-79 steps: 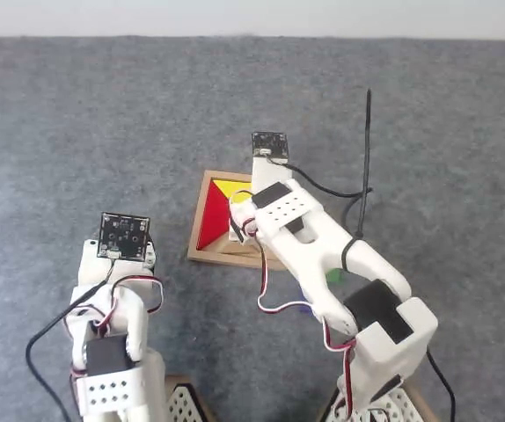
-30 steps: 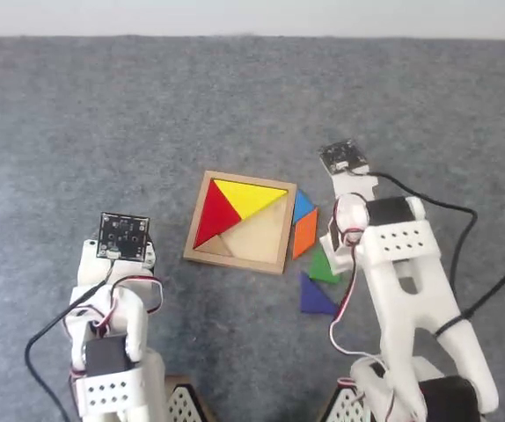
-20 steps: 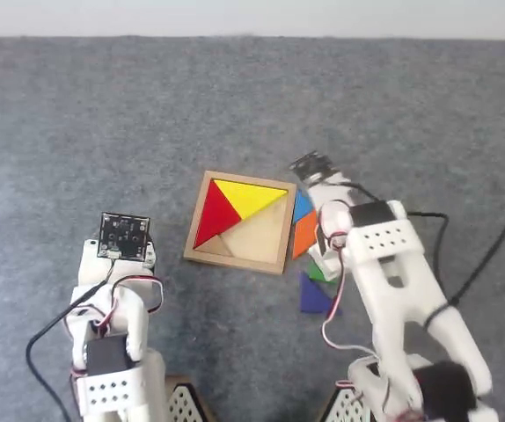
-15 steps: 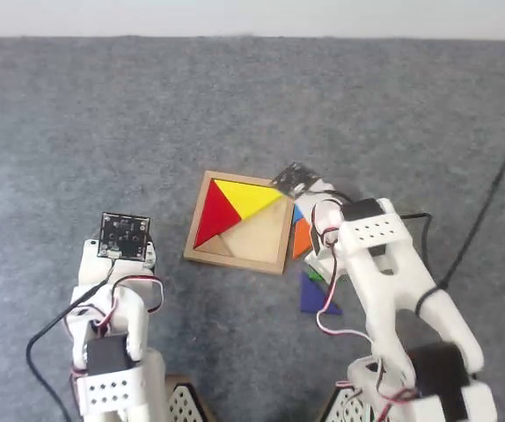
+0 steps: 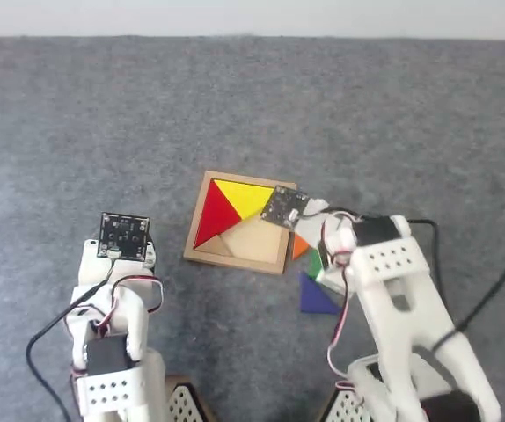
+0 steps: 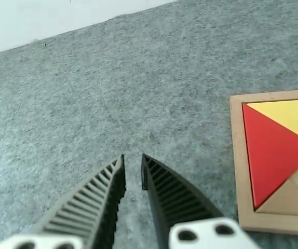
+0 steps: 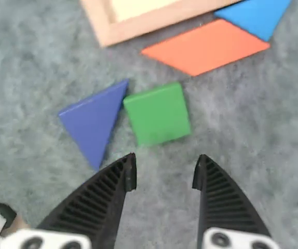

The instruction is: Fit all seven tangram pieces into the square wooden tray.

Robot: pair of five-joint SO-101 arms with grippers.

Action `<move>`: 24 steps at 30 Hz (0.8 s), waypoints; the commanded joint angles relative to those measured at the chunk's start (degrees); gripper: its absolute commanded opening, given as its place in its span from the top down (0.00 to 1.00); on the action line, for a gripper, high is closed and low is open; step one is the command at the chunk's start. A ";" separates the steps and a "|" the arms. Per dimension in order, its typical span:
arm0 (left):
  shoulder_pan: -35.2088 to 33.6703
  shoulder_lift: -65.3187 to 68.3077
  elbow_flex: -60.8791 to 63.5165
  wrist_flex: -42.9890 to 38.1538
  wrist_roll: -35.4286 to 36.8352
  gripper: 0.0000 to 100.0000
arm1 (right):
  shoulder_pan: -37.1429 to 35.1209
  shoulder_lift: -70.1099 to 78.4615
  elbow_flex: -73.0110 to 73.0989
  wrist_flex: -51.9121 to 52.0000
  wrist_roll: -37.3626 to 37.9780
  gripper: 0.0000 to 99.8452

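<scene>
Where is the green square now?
In the right wrist view the green square lies on the carpet outside the tray, beside the dark blue triangle and near the orange piece, just ahead of the right gripper.

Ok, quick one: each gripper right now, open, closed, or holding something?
Left gripper: jaws almost closed, holding nothing.
Right gripper: jaws open, empty, close to the green piece.
</scene>
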 commanded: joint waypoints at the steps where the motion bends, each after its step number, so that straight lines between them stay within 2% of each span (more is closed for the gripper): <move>1: -0.09 -0.79 -1.98 -0.09 0.18 0.95 | 0.92 -5.32 0.18 1.80 1.32 0.81; 10: -0.09 -0.79 -1.98 -0.09 -0.62 0.95 | 0.84 -5.85 5.71 2.07 7.38 0.81; 13: -0.09 -0.79 -1.98 -0.09 -0.62 0.95 | -2.86 -6.02 6.86 4.88 6.24 0.81; 21: -0.09 -0.79 -1.98 -0.09 -0.62 0.95 | -17.89 -5.41 6.15 0.92 -22.86 0.80; 24: -0.09 -0.79 -1.98 -0.09 -0.62 0.95 | -20.09 -5.41 6.33 -0.13 -29.98 0.73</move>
